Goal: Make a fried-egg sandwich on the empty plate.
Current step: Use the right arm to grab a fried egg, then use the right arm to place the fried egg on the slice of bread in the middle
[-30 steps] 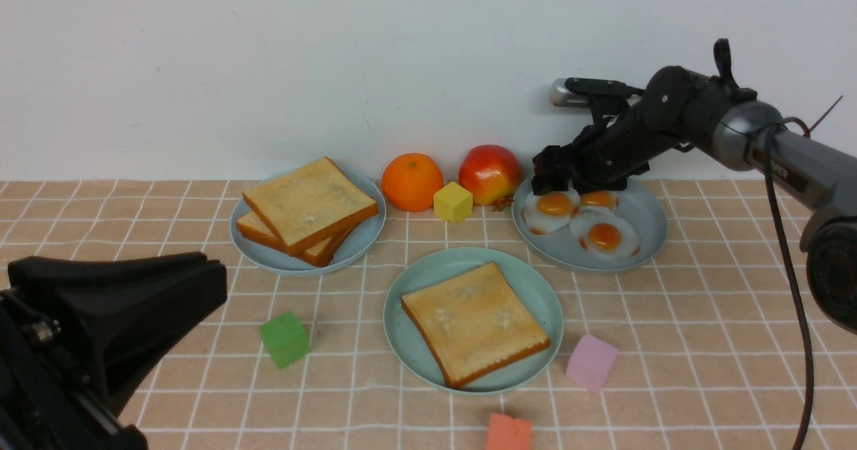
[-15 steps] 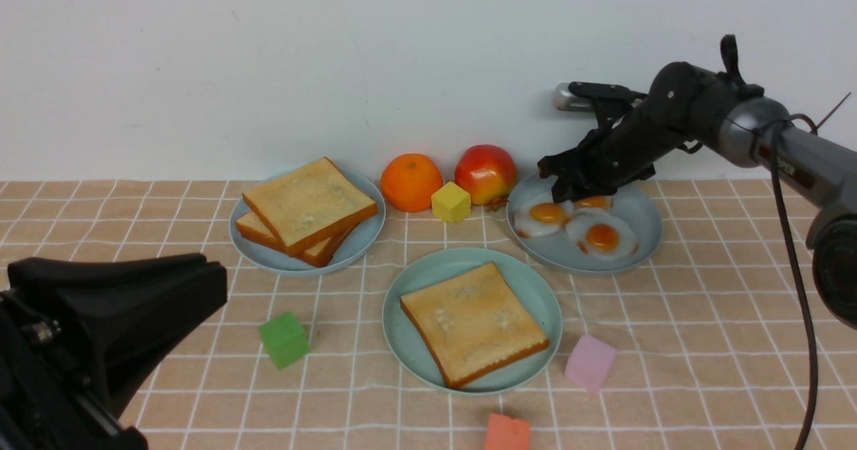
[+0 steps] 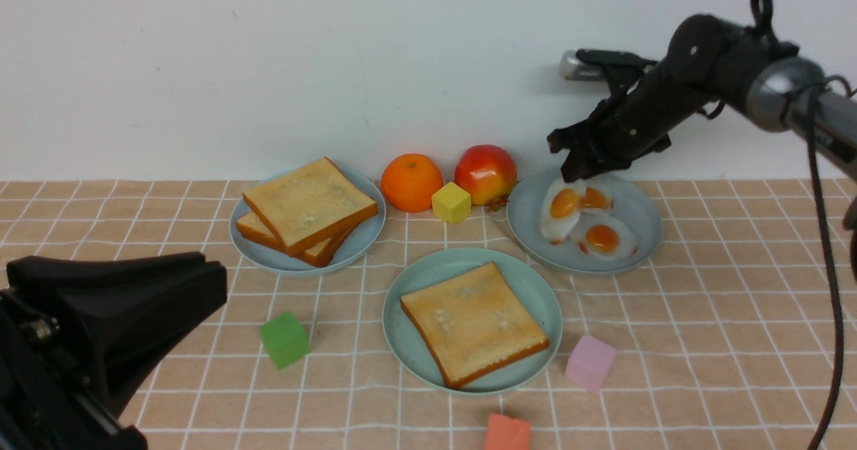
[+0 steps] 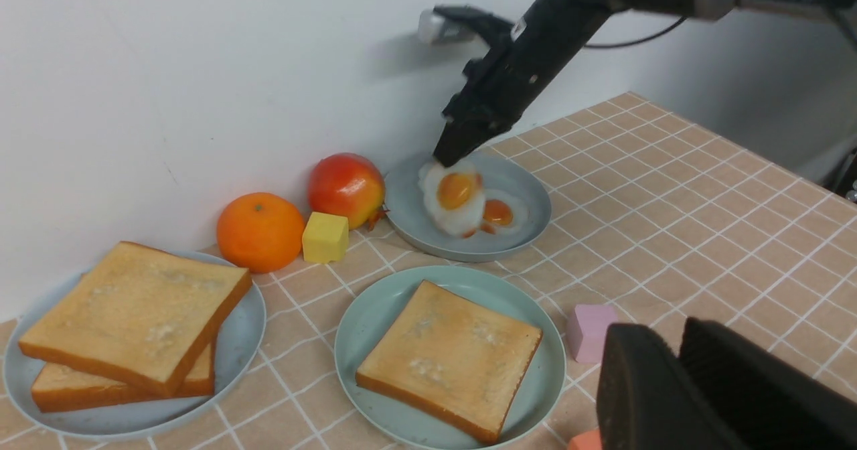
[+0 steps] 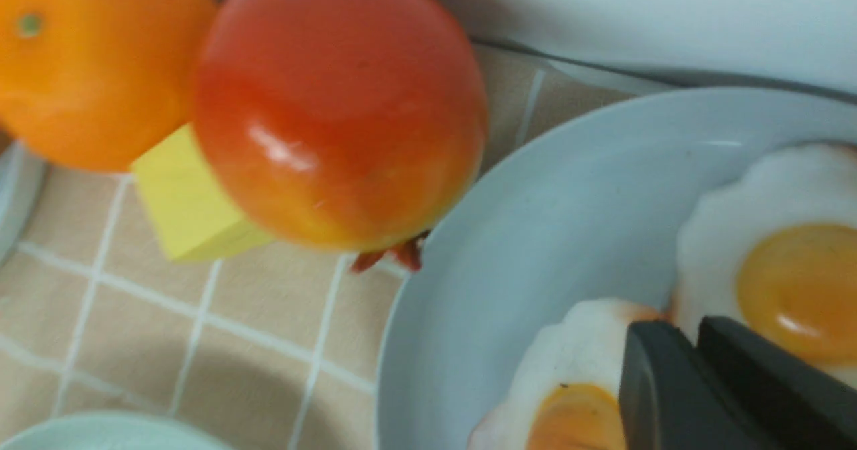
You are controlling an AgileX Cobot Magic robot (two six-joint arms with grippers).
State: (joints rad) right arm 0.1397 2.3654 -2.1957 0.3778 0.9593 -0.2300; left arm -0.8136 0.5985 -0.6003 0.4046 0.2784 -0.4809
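The mint-green plate [image 3: 402, 282] sits at the centre front and holds one toast slice [image 3: 474, 323], also seen in the left wrist view [image 4: 448, 359]. My right gripper [image 3: 577, 169] is shut on the edge of a fried egg [image 3: 562, 209]. It holds the egg tilted, hanging over the grey-blue egg plate [image 3: 636, 209]. In the right wrist view the gripper [image 5: 689, 333] pinches the egg's white [image 5: 582, 369]. My left gripper [image 4: 669, 333] is part open and empty, low at the front left [image 3: 201, 282].
Two more eggs [image 3: 602, 237] lie on the egg plate. Two stacked toast slices [image 3: 309, 203] lie on the back-left plate. An orange [image 3: 411, 181], an apple [image 3: 485, 174] and a yellow cube [image 3: 452, 201] stand by the wall. Green [image 3: 284, 339], pink [image 3: 590, 363] and red [image 3: 507, 432] cubes lie in front.
My right gripper has risen with one egg, which now hangs tilted off the plate. The egg plate slid slightly left. The left arm has not moved.
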